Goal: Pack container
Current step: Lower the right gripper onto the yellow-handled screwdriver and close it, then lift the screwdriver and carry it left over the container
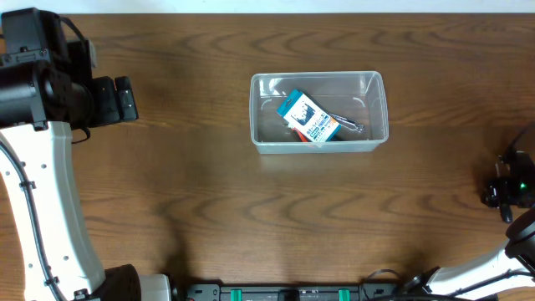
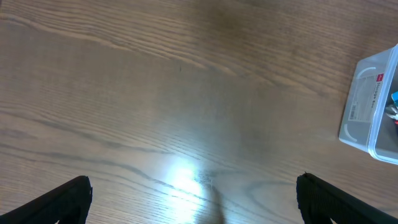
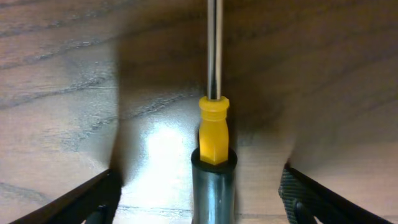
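Right gripper (image 3: pixel 199 180): jaws apart, straddling screwdriver (image 3: pixel 214 134) lying on table (image 3: pixel 62 93) (no contact seen). Left gripper (image 2: pixel 194 190): jaws apart, empty. Container (image 1: pixel 318 76) holds box (image 1: pixel 308 117).

We see only one end of the container (image 2: pixel 360 127) in the left wrist view, the rest cut by the right edge, while the screwdriver (image 3: pixel 213 134) runs off the top and bottom of the right wrist view, and overhead the blue-and-white box (image 1: pixel 308 117) partly hides a metal tool (image 1: pixel 349 124).

Clear glossy plastic container (image 1: pixel 269 125) on wooden table (image 1: pixel 192 201).
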Controlling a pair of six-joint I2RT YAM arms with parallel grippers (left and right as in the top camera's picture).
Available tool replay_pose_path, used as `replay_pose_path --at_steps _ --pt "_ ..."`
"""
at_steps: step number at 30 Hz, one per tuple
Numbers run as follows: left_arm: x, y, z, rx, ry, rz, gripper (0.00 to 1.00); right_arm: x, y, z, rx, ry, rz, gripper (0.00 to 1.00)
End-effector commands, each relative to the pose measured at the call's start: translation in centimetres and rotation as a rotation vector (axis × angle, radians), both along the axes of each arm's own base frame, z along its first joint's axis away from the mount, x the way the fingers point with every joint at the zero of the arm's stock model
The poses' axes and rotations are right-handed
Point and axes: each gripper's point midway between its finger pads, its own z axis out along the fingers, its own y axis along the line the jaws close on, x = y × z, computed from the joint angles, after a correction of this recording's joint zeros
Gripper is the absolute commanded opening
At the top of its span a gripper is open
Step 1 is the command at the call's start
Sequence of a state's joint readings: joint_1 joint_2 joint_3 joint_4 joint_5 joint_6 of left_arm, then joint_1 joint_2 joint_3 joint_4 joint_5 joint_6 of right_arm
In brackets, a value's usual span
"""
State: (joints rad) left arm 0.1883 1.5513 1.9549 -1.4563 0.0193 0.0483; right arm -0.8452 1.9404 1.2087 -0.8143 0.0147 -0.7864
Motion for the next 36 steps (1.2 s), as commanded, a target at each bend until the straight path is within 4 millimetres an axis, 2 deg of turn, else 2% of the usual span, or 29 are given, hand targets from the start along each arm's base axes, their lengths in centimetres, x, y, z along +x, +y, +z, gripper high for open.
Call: replay_pose_path --at_steps 1,9,16,21,36 --pt "0.17 0.16 0.45 0.000 -0.015 0.012 0.98 -0.54 -0.23 -0.62 0.005 0.019 -0.018 0.80" --pt "0.17 0.16 0.45 0.000 -0.015 0.012 0.98 -0.42 -0.38 -0.61 -0.001 0.013 -0.018 0.66" --pt "0.17 0.16 0.45 0.000 -0.015 0.012 0.98 -0.40 -0.40 -0.61 -0.001 0.013 -0.018 0.45" --pt "0.17 0.16 0.45 0.000 -0.015 0.012 0.98 -0.36 -0.45 -0.61 -0.003 0.011 -0.018 0.35" --pt "0.17 0.16 0.45 0.000 -0.015 0.012 0.98 -0.32 -0.50 -0.57 -0.005 0.010 -0.019 0.23"
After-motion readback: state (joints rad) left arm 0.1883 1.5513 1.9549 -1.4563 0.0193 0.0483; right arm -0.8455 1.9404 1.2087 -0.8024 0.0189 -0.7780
